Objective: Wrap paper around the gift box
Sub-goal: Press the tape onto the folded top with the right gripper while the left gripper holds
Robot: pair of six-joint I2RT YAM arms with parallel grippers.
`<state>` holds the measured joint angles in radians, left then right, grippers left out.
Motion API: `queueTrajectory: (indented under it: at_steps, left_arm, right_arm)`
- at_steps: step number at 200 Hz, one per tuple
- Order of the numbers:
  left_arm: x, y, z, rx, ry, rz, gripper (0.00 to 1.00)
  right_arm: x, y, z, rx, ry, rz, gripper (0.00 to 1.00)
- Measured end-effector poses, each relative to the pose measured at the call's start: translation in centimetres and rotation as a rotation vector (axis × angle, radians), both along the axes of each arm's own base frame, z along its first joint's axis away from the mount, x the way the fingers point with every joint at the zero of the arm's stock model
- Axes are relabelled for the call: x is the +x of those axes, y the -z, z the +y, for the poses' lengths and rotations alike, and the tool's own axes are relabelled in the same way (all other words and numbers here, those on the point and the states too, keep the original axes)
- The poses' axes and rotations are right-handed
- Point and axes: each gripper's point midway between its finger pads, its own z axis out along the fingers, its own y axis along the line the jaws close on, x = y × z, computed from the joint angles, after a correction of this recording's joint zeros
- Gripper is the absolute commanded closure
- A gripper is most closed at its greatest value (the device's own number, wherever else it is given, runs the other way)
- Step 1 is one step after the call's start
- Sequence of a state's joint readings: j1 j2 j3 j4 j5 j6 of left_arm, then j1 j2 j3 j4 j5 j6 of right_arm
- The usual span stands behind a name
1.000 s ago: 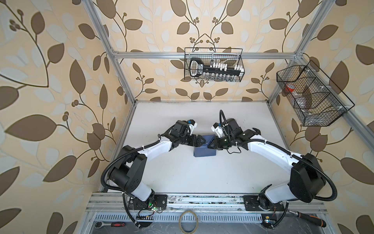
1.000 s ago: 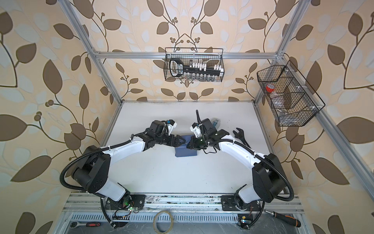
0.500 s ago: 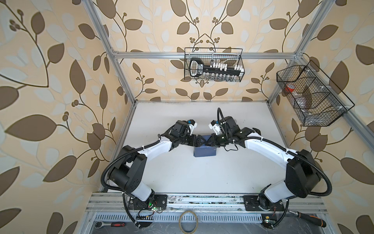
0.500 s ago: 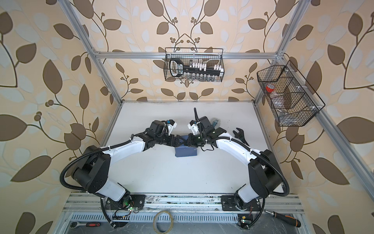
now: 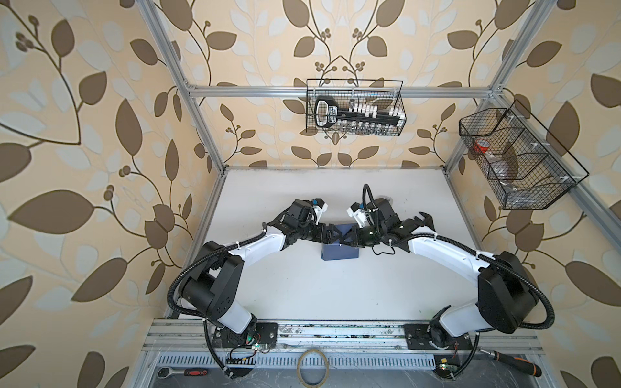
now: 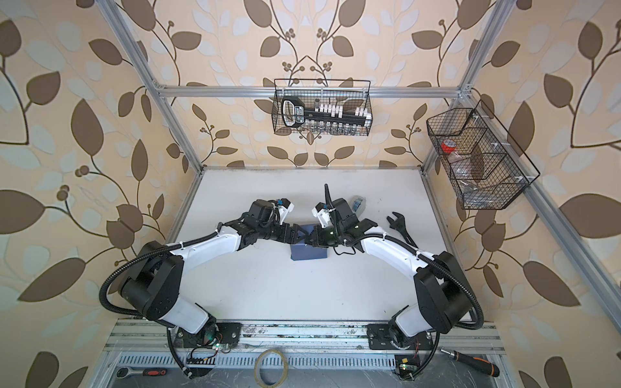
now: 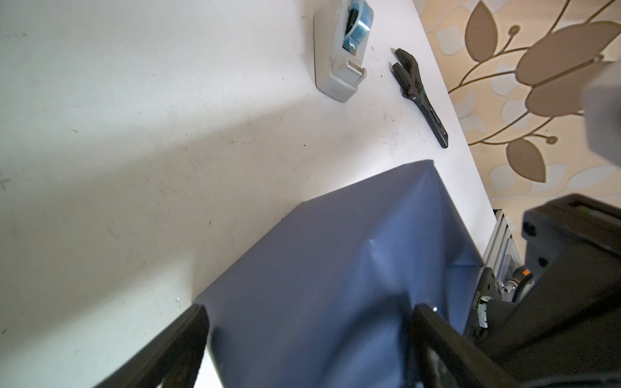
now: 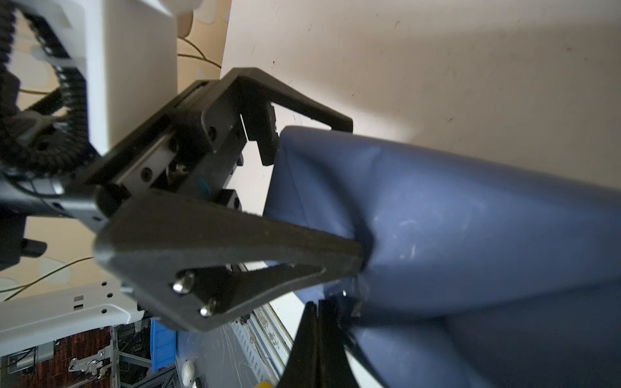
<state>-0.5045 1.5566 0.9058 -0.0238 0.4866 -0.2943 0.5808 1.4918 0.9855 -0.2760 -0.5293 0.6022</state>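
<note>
Gift box, hidden under slate-blue paper (image 5: 339, 257), is set at mid table (image 5: 302, 289), straddled by the left gripper (image 7: 307, 331), spread wide, seemingly for steadying; an end fold is pressed by the closed right gripper (image 8: 317, 322).

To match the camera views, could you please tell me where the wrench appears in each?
In a top view: wrench right of the paper, partly behind the right arm.
In a top view: same place, more exposed.
Left wrist: beside the tape dispenser, beyond the paper.
Right wrist: not in it.
Shared landmark: the blue paper.
</note>
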Motion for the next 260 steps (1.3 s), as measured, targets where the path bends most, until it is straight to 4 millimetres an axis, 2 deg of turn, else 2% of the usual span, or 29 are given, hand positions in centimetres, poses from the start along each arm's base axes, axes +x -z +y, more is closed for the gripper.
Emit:
queueTrajectory:
  at_steps: [56, 140, 238, 260]
  left_arm:
    - [0.0, 0.0, 0.0, 0.000, -0.001, -0.001, 0.06]
    - [0.1, 0.0, 0.0, 0.002, -0.005, -0.005, 0.06]
    - [0.1, 0.0, 0.1, 0.004, -0.006, -0.003, 0.05]
    - [0.2, -0.2, 0.1, 0.010, -0.010, 0.002, 0.03]
  right_arm:
    - [-1.3, 0.3, -0.2, -0.009, -0.018, 0.032, 1.00]
    - [-0.5, 0.5, -1.0, -0.013, 0.006, 0.036, 1.00]
    - [-1.0, 1.8, -1.6, -0.065, -0.001, 0.032, 1.00]
    - [-0.9, 1.3, -2.4, -0.084, 0.014, 0.005, 1.00]
